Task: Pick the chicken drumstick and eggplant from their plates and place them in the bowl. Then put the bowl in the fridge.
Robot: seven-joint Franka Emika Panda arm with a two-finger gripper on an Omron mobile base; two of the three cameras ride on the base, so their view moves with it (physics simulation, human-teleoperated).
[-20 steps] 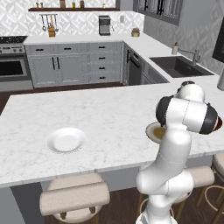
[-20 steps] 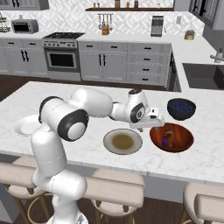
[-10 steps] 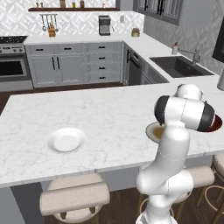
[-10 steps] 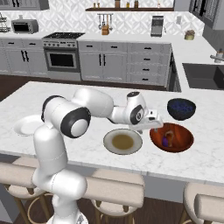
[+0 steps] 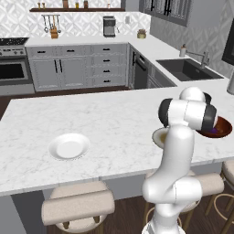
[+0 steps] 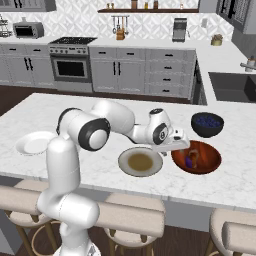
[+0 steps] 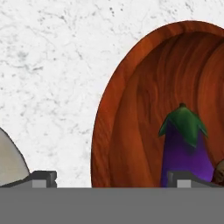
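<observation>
Gripper (image 6: 186,145) hangs low at the near-left rim of the bowl (image 6: 210,157), jaws spread wide with nothing between them; in the hand view one tip sits outside the rim over the counter and the other over the bowl's inside.

Eggplant (image 7: 183,151) lies inside the bowl, on its dark wooden floor. In the hand view its long axis runs from the bottom edge toward the top, green cap end pointing up, away from the camera; the purple body runs out of the frame below. That view rolls with the hand, so I cannot give the direction in room terms. From the right base camera it is a small purple patch (image 6: 189,161) in the bowl's left half, too small to read a heading.

A reddish-brown edge just beside the eggplant, at the lower right corner of the hand view, may be the chicken drumstick; too little shows to be sure.

Tan plate (image 6: 141,162) just left of the bowl carries no item. White plate (image 5: 69,146) is well apart toward the far left of the counter (image 5: 91,119), also bare.

Judgement: both plates emptied, eggplant delivered, drumstick probably delivered. Remaining: grasp the bowl, likely by this rim, and carry it to the fridge. Bowl not yet lifted.
</observation>
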